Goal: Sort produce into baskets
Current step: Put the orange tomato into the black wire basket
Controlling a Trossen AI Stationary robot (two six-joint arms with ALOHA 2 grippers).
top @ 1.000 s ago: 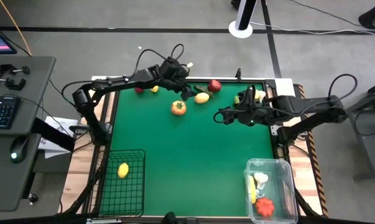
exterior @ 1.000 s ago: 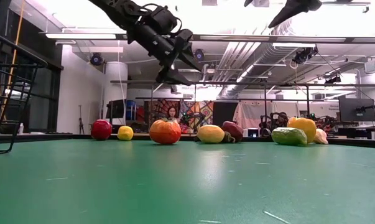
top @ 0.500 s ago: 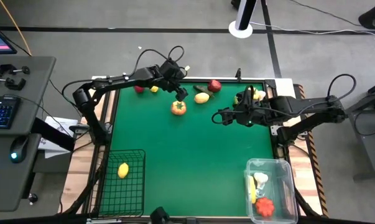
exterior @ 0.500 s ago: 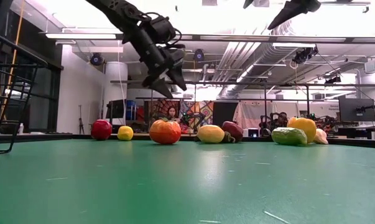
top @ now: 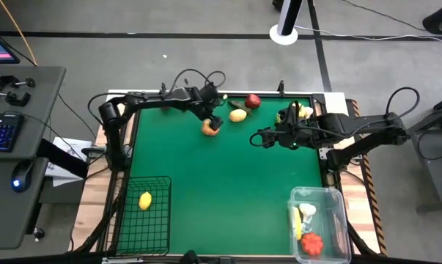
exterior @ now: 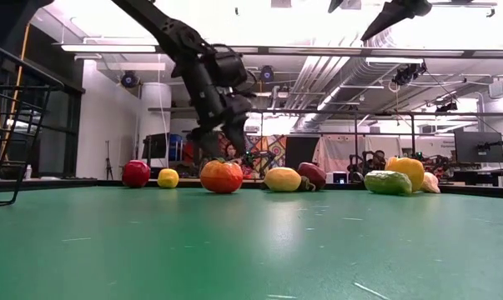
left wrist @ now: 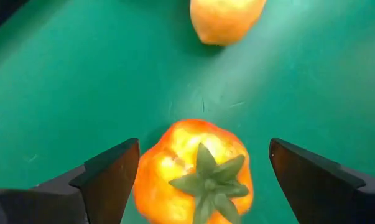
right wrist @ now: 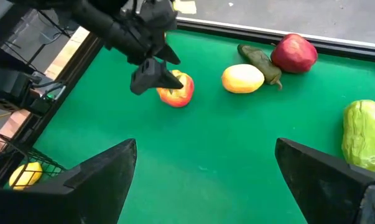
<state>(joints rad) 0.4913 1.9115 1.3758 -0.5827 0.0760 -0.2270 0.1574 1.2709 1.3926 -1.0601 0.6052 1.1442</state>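
The orange tomato (left wrist: 196, 180) is being straddled by the wide-open left gripper (left wrist: 199, 177), while the right gripper (top: 263, 137) is being held agape mid-table.

Floor: grey concrete (top: 133, 59), crossed by dark tape lines and cables.
Side desk: grey top (top: 15, 147), with keyboard (top: 2, 132) and mouse (top: 19, 182).
Ceiling: exposed pipes (exterior: 334, 92), bright strip lights (exterior: 109, 48).
Far wall: white, beside dark windows (exterior: 55, 133).
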